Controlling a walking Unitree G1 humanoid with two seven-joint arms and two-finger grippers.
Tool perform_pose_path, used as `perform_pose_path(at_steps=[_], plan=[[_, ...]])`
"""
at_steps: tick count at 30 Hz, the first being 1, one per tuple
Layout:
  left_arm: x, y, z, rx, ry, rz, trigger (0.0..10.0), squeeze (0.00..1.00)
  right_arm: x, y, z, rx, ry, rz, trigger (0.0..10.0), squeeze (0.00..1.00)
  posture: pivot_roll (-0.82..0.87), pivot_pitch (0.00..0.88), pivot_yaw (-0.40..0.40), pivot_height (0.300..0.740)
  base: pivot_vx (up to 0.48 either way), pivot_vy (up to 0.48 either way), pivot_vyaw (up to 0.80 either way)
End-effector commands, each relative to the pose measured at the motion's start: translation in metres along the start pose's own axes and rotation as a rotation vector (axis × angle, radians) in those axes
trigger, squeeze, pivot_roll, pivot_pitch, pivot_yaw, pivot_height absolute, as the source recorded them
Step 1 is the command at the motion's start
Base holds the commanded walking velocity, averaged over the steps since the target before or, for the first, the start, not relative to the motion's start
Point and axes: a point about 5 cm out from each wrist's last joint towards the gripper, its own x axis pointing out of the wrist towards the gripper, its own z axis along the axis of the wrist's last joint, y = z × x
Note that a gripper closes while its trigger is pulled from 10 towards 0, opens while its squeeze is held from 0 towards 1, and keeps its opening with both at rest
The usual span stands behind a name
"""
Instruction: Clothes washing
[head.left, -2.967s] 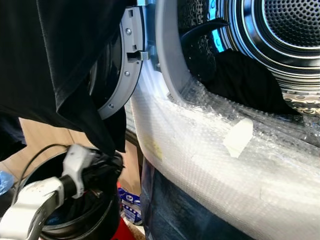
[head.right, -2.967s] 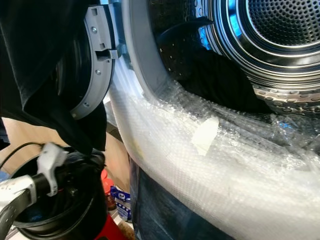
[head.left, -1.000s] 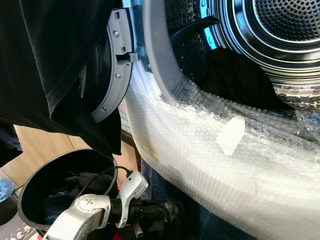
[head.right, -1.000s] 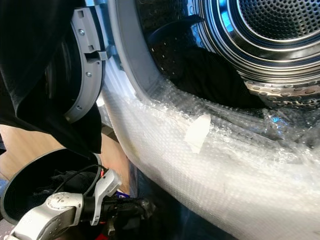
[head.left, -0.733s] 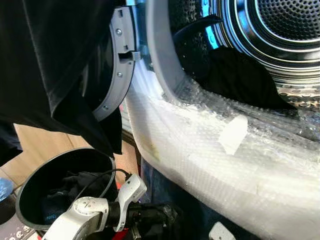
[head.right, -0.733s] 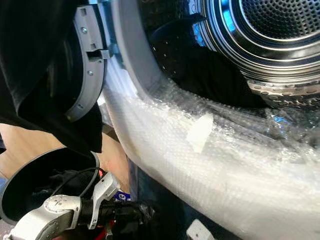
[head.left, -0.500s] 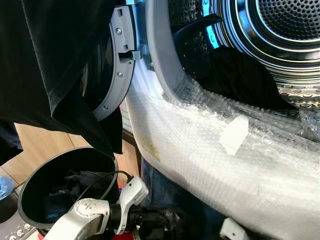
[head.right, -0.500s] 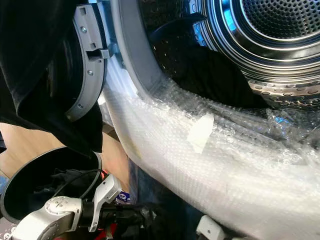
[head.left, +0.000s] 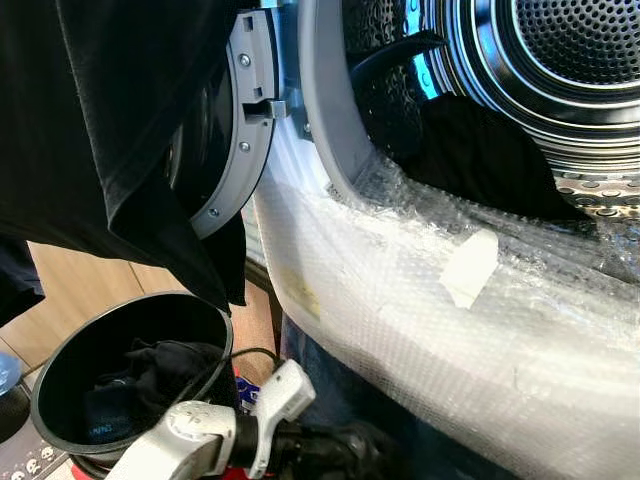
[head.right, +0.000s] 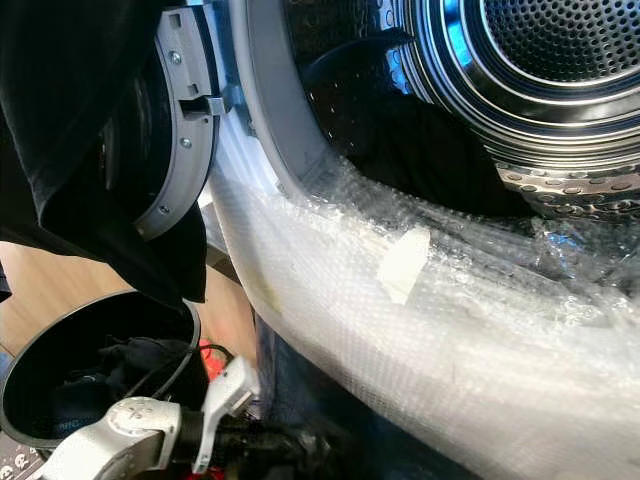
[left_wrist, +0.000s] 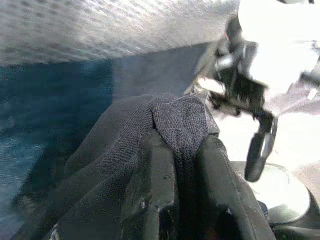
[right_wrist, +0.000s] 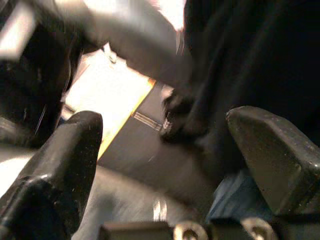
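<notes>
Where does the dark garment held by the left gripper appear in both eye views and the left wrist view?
Left eye view: dark garment at bottom centre.
Right eye view: bottom, left of centre.
Left wrist view: centre, clamped in left gripper.
Shared landmark: bubble wrap.

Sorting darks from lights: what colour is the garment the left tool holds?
Black mesh garment; clearest in the left wrist view.

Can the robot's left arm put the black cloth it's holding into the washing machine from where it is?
Probably not yet. The left gripper, shut on the black cloth, sits low beside the bucket, with the bubble-wrapped rim above it. It must lift first.
</notes>
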Motion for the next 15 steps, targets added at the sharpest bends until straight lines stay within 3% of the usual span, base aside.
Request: perform_pose_path(at_steps=[1,7,10,15], plan=[[0.000,-0.004,0.007,0.030,-0.007,-0.030,0.0,0.00,-0.007,0.001,0.010,-0.018,-0.029,0.005,10.0,1.00,0.14,0.000,-0.001,0.740,0.000,0.000,0.00],[0.008,-0.008,0.008,0.047,0.007,-0.083,0.0,0.00,-0.014,0.007,0.026,-0.042,-0.029,0.044,10.0,1.00,0.14,0.000,0.000,0.740,0.000,0.000,0.00],[0.014,-0.010,0.010,0.058,0.003,-0.104,0.0,0.00,-0.010,0.010,0.022,-0.026,-0.002,0.044,10.0,1.00,0.13,0.000,-0.007,0.740,0.000,0.000,0.00],[0.025,-0.003,0.022,0.066,-0.052,-0.068,0.0,0.00,0.002,0.002,0.018,0.050,-0.035,-0.068,10.0,1.00,0.13,0.000,-0.004,0.740,0.000,0.000,0.00]])
